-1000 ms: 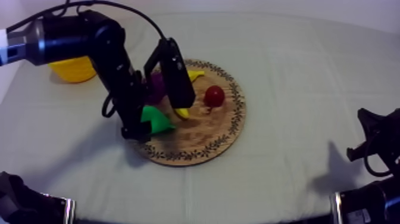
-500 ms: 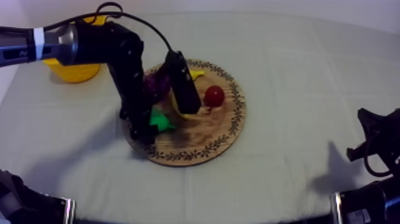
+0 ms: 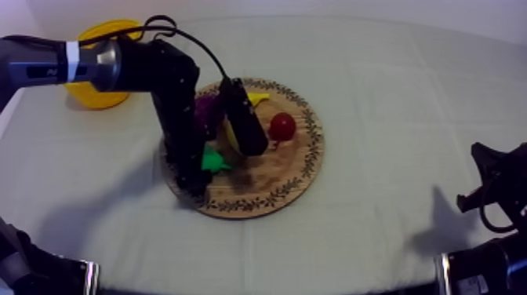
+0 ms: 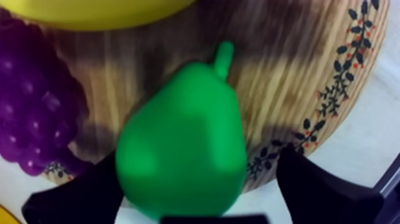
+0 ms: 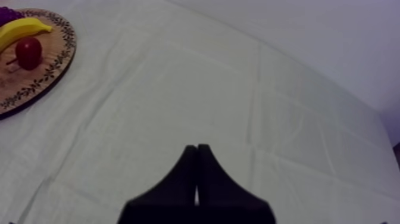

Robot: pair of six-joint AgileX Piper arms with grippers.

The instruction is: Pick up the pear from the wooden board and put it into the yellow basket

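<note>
Top view: the pear (image 3: pixel 212 162) lay at the wooden board's (image 3: pixel 302 169) 8 o'clock edge, the yellow basket (image 3: pixel 98 94) off at 10 o'clock. Left wrist view: the left gripper's (image 4: pixel 199 158) 2 fingers stood spread either side of the pear. Right wrist view: the right gripper (image 5: pixel 196 179) hung over the cloth (image 5: pixel 238 89), fingers pressed together

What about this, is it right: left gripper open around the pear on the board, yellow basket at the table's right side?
The yellow basket sits at the left side of the table, as the top view shows. The left gripper is open around the pear on the wooden board.
</note>
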